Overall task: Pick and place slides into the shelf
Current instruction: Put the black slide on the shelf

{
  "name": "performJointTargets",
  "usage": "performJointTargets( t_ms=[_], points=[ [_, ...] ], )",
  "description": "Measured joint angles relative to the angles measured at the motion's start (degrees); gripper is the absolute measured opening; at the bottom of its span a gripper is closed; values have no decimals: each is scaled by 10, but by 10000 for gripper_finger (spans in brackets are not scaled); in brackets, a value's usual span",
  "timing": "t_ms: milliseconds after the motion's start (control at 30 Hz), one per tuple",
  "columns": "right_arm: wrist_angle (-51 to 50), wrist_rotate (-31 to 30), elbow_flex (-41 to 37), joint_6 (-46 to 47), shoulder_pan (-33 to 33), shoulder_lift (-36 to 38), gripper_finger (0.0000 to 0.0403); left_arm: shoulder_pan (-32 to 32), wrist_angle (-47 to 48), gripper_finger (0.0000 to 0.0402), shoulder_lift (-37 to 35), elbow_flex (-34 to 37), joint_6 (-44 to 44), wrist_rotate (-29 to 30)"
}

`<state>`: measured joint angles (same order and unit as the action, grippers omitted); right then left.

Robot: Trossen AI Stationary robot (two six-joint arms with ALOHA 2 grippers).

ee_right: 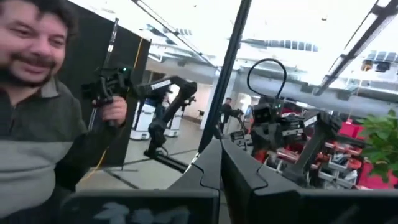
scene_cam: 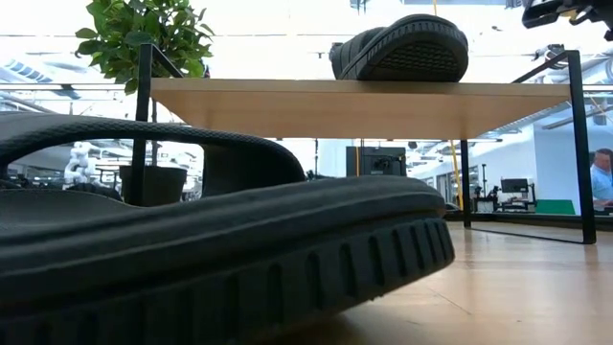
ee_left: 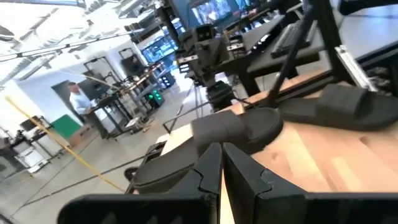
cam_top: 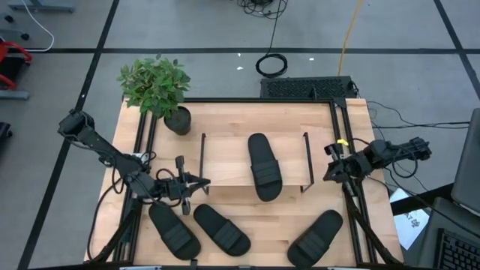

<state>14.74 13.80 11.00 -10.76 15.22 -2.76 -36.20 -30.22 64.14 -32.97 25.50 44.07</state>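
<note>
We count one slide on the shelf [cam_top: 225,174] so far: a black sandal [cam_top: 264,166] lies across the light-wood top board near its middle, its toe end overhanging the front edge a little, and the low view shows it sitting on top with its ribbed sole edge toward us. Three more slides wait on the table in front of the shelf: one at the left [cam_top: 173,230], one just beside it [cam_top: 222,228], and one well apart toward the right [cam_top: 316,238]. Our left gripper [cam_top: 196,184] is held high by the shelf's left front corner, above the two left slides, with its fingers pressed together and nothing between them; its wrist view looks past the joined fingertips at slides lying on the wood. Our right gripper [cam_top: 330,171] hangs just outside the shelf's right frame, fingers likewise closed and empty. We judge that we stand between placements, with the second slide not yet picked. The next move calls for the left gripper to part its fingers, come down over the strap or sole edge of the nearest slide, and close firmly before lifting it clear of the black side frame onto the free left part of the board.
</note>
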Motion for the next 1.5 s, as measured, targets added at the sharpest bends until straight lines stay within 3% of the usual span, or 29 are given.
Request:
performJointTargets(
  t_ms=[200, 300, 433, 767, 1133, 1300, 1500],
  points=[
    [-11, -3, 0, 6, 0, 3, 0, 52, -27, 21, 0, -17, -78, 27],
    [-13, -21, 0, -7, 0, 4, 0, 88, 32, 21, 6, -49, -123, 5],
    [-14, -65, 0, -9, 0, 1, 0, 122, 112, 21, 70, -114, -151, -30],
    [-22, -79, 0, -11, 0, 1, 0, 132, 274, 21, 249, -328, -45, 13],
    [-33, -78, 0, -20, 0, 1, 0, 129, 286, 24, 340, -426, -16, -16],
    [-27, -78, -6, -20, 0, 1, 0, 117, 303, 66, 378, -454, -14, 2],
    [-26, -78, -7, -14, 0, 1, 0, 97, 334, 164, 416, -512, -22, 105]
  ],
)
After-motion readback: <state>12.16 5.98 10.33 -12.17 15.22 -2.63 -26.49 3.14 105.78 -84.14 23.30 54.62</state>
